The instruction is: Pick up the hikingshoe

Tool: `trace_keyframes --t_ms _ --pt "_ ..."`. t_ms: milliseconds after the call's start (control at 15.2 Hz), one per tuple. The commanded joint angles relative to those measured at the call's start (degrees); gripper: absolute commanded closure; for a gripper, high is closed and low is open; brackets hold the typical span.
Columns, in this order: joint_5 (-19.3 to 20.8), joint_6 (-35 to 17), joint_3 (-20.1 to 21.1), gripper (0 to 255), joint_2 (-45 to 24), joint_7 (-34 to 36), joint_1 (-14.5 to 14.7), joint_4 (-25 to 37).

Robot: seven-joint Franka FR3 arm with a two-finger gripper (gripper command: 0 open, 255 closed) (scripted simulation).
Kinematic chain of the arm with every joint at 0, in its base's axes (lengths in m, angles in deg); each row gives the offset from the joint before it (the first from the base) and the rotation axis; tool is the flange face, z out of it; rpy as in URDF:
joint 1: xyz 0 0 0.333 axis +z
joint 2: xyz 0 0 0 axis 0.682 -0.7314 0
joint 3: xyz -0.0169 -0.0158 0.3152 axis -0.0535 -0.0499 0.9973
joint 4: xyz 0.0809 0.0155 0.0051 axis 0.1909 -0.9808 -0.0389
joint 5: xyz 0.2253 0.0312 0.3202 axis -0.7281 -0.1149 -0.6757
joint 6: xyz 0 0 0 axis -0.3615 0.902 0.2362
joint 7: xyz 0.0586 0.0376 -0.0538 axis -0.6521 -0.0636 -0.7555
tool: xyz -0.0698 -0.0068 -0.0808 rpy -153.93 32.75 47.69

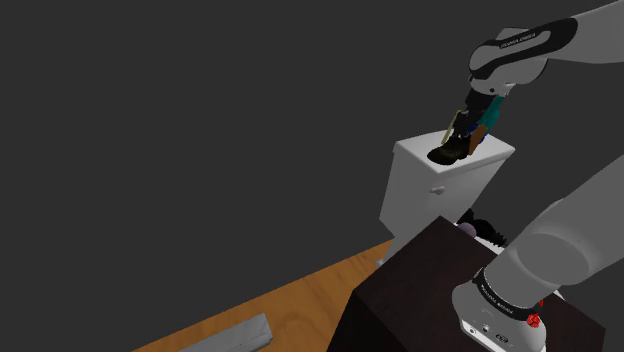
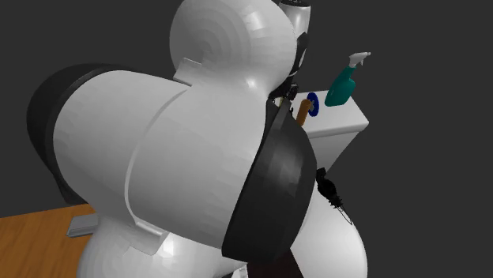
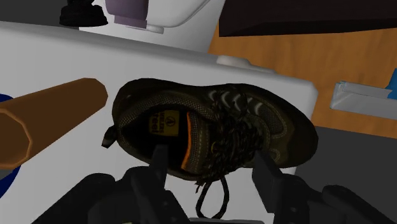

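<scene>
Dark grey walls close in the scene, and a wooden floor (image 1: 300, 290) runs below a white toilet tank (image 1: 420, 195) that stands past the dark brown stand (image 1: 420, 290) I am mounted on. The hikingshoe (image 3: 235, 127) lies on the tank's flat lid. It is dark olive-brown, with grey-flecked laces, an orange line along the collar and a yellow label on the insole. In the shoulder view it sits near the lid's edge on that view's left, directly under my arm, which reaches in from the right. My gripper (image 3: 211, 159) hangs right over it, and my jaws are spread wide. In the wrist view one black finger (image 3: 159, 159) stands in front of the shoe's opening and the other in front of its laced forepart, with a loose loop of lace dangling between them. I see nothing clamped between them, and the shoe looks to rest on the lid. Just beside the heel lies a brown cylinder (image 3: 51, 118), which points at the shoe without touching it, and a sliver of something blue (image 2: 313, 100) sits by the cylinder's far end. A teal spray bottle (image 2: 345, 79) stands upright on the same lid, beyond the blue thing in the second exterior view. A flat grey slab (image 1: 225, 337) lies on the floor, well apart from the tank.
</scene>
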Motion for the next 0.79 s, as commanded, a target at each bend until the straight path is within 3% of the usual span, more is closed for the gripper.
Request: trace_keyframes --t_ms 0,528,726 --pt "0.0 -0.1 0.0 255 0.0 0.0 0.0 -0.1" --pt "-0.1 -0.1 0.0 255 -0.1 0.0 0.0 0.0" --pt "0.5 2.3 0.3 255 0.9 0.5 0.0 1.5"
